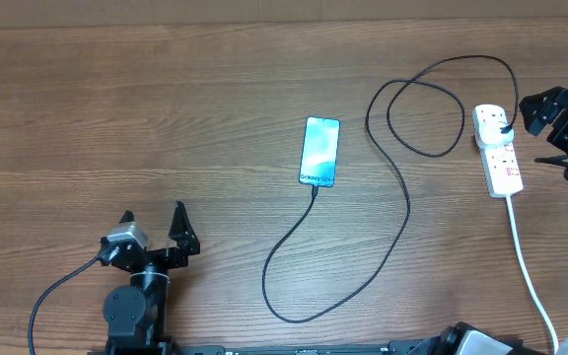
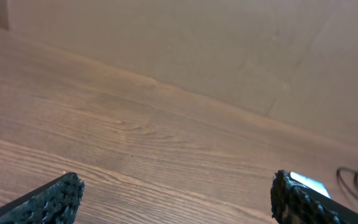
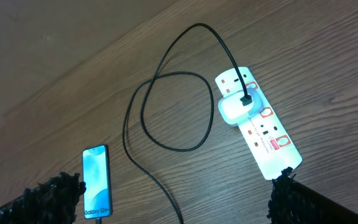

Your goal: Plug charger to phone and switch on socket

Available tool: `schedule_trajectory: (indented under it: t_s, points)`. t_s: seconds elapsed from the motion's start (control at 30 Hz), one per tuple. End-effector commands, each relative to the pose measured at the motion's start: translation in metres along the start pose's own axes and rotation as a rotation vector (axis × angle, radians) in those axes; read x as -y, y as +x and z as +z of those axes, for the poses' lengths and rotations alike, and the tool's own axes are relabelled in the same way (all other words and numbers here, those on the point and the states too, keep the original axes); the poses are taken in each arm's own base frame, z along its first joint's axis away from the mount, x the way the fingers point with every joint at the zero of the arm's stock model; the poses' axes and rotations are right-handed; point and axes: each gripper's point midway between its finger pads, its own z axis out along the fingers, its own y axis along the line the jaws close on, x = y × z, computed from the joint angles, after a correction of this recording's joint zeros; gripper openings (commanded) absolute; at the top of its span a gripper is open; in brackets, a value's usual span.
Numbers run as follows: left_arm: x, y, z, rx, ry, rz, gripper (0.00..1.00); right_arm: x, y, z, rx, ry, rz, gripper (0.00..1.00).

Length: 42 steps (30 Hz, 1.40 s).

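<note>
The phone (image 1: 320, 150) lies flat mid-table, its light-blue screen lit. The charger, a thin black cable (image 1: 399, 229), meets the phone's near edge, curves down and round, loops, and ends at a white adapter (image 3: 236, 107) seated in the socket (image 1: 502, 163), a white power strip with red marks. My right gripper (image 1: 560, 123) hovers open just right of the socket; in its wrist view the gripper (image 3: 173, 190) has the phone (image 3: 96, 182) and the socket (image 3: 263, 134) below it. My left gripper (image 1: 154, 219) rests open at the near left, far from everything, and holds nothing (image 2: 176, 190).
The socket's thick white cord (image 1: 528, 266) runs toward the near right edge. Bare wooden tabletop (image 1: 166, 108) fills the left and far side. In the left wrist view a plain wall (image 2: 229, 43) rises behind the table's far edge.
</note>
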Motion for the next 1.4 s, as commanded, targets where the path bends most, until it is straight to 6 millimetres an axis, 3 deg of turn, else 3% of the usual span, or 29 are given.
schedule_trajectory:
  t_s: [0.0, 0.37, 1.37]
  points:
    - [0.0038, 0.0011, -0.0005, -0.002, 0.026, 0.105, 1.00, -0.0010, -0.0023, 0.0002, 0.006, -0.004, -0.006, 1.00]
    - [0.0063, 0.0026, -0.0006, -0.006, 0.042, 0.221, 1.00, -0.0010, -0.0022, 0.0002, 0.005, -0.004, -0.006, 1.00]
    - [0.0069, 0.0019, -0.0006, -0.004, 0.045, 0.207, 1.00, -0.0010, -0.0022, 0.0002, 0.005, -0.004, -0.006, 1.00]
